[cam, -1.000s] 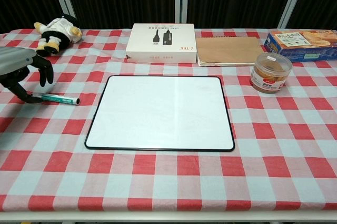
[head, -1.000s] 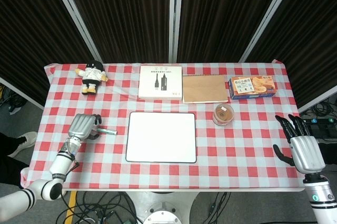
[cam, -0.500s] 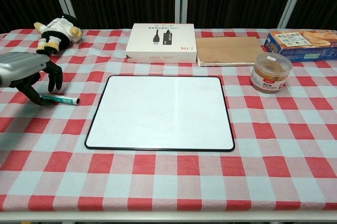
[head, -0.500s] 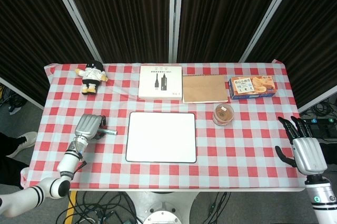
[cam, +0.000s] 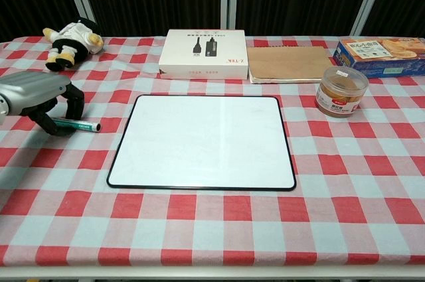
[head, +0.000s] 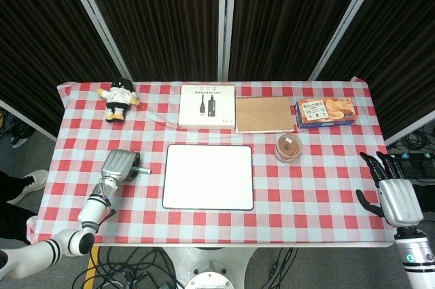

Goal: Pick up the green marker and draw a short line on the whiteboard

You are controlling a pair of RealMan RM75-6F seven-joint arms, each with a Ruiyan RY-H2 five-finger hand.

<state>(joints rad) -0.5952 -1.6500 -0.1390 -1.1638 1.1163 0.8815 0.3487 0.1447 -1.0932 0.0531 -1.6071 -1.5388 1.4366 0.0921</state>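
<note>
Left robot hand [head: 119, 164], seen from the head view, arched over the slim green marker [head: 140, 170] at the left part of the red-and-white checked surface [head: 312, 187], fingers curled down around the pen's rear end; grip not confirmed from this angle. Marker lying flat, its tip poking out toward the rectangular black-framed whiteboard [head: 208, 177], just beside the board's left edge but apart from it. Right robot hand [head: 393, 194] at the right edge of the surface, fingers spread and raised, holding nothing. Behind the whiteboard: flat white product box with a dark printed picture [head: 207, 106], brown paper notebook [head: 264, 113], blue biscuit box [head: 325, 112], and a round clear plastic jar with brown contents [head: 289, 147] just in front of the notebook. Small plush doll in black and white clothing [head: 119, 98] at the far left corner.

Chest view: left robot hand [cam: 41, 99] low over the surface, dark fingers [cam: 74, 103] bent downward on either side of the green marker [cam: 78, 124], thumb side reaching under near the cap end; contact likely, firm hold impossible to tell. Marker still flat on the cloth, left of the whiteboard [cam: 202, 141]. Whiteboard face blank white. Right robot hand outside this view. Plush doll [cam: 71, 40], white box [cam: 203, 53], notebook [cam: 289, 63], jar [cam: 341, 91] and biscuit box [cam: 382, 50] ranged along the far side.
</note>
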